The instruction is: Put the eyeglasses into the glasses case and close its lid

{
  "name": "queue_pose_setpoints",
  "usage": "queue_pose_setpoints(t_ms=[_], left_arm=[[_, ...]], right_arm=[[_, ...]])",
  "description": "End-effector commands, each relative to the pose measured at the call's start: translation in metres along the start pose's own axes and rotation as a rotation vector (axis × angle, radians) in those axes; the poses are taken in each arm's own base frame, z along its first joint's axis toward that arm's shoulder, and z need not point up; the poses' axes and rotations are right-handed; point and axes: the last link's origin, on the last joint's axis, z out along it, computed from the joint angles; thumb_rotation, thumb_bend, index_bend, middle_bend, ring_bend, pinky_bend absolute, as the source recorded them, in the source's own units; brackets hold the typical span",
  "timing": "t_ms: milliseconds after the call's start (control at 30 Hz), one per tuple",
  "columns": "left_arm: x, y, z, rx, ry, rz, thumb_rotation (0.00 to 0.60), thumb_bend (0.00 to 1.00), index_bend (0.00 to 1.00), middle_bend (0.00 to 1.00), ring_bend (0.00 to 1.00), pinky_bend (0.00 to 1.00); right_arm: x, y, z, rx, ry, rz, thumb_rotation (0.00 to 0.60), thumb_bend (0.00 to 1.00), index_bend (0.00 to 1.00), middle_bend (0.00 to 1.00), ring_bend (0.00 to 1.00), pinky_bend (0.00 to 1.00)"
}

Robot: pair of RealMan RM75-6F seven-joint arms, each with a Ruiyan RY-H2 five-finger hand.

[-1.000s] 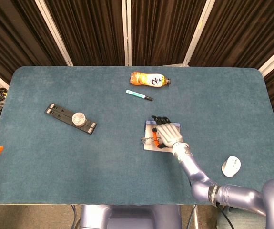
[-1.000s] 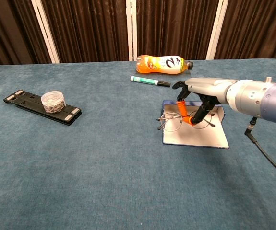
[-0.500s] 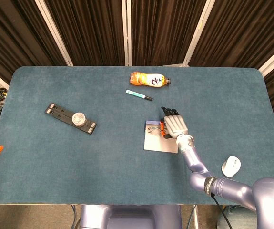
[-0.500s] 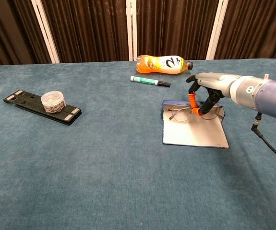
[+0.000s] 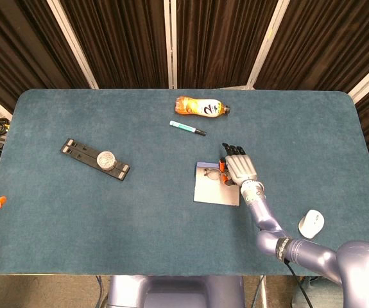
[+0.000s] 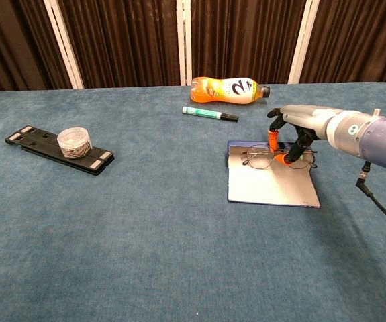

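Note:
The thin-rimmed eyeglasses (image 6: pixel 258 159) (image 5: pixel 210 173) are over the far part of the open glasses case (image 6: pixel 270 188) (image 5: pixel 214 192), which lies flat in the middle right of the table, its grey lining up and a blue edge at the back. My right hand (image 6: pixel 295 130) (image 5: pixel 239 168) reaches over the case's far right corner and pinches the glasses near their right lens between orange-tipped fingers (image 6: pixel 272 138). Whether the frame touches the lining I cannot tell. Only the head view shows part of my left hand.
An orange drink bottle (image 5: pixel 200 106) (image 6: pixel 229 88) lies on its side at the back, with a green marker (image 5: pixel 187 128) (image 6: pixel 209 114) just in front of it. At the left a black stand carries a round tub (image 5: pixel 107 158) (image 6: pixel 74 142). A white mouse (image 5: pixel 311 223) sits near the front right.
My right hand has carried the eyeglasses from the case's front left edge back and to the right, over its far part. The case has not moved.

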Motion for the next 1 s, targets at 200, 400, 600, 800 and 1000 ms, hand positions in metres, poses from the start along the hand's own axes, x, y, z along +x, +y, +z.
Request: queue_pose_setpoints(t_ms=[200,400,600,800,1000], left_arm=[[0.0,0.001,0.0,-0.004,-0.003,-0.002,0.6,0.0,0.0,0.0,0.0,0.0],[0.001,0.001,-0.002,-0.008,0.001,-0.01,0.6,0.0,0.0,0.0,0.0,0.0],[0.001,0.001,-0.002,-0.012,-0.004,-0.01,0.6,0.0,0.0,0.0,0.0,0.0],[0.0,0.002,-0.002,-0.013,-0.006,-0.009,0.6,0.0,0.0,0.0,0.0,0.0],[-0.001,0.003,-0.002,-0.012,-0.01,-0.005,0.6,0.0,0.0,0.0,0.0,0.0]], right_arm=[[0.01,-0.002,-0.005,0.026,0.035,0.016,0.6,0.12,0.12,0.0,0.0,0.0],[0.023,0.007,-0.015,0.042,0.068,0.005,0.6,0.12,0.12,0.0,0.0,0.0],[0.028,0.032,-0.025,0.016,0.052,-0.058,0.6,0.12,0.12,0.0,0.0,0.0],[0.033,0.049,-0.028,-0.005,0.052,-0.109,0.6,0.12,0.12,0.0,0.0,0.0],[0.033,0.058,-0.019,-0.035,0.064,-0.135,0.6,0.12,0.14,0.0,0.0,0.0]])
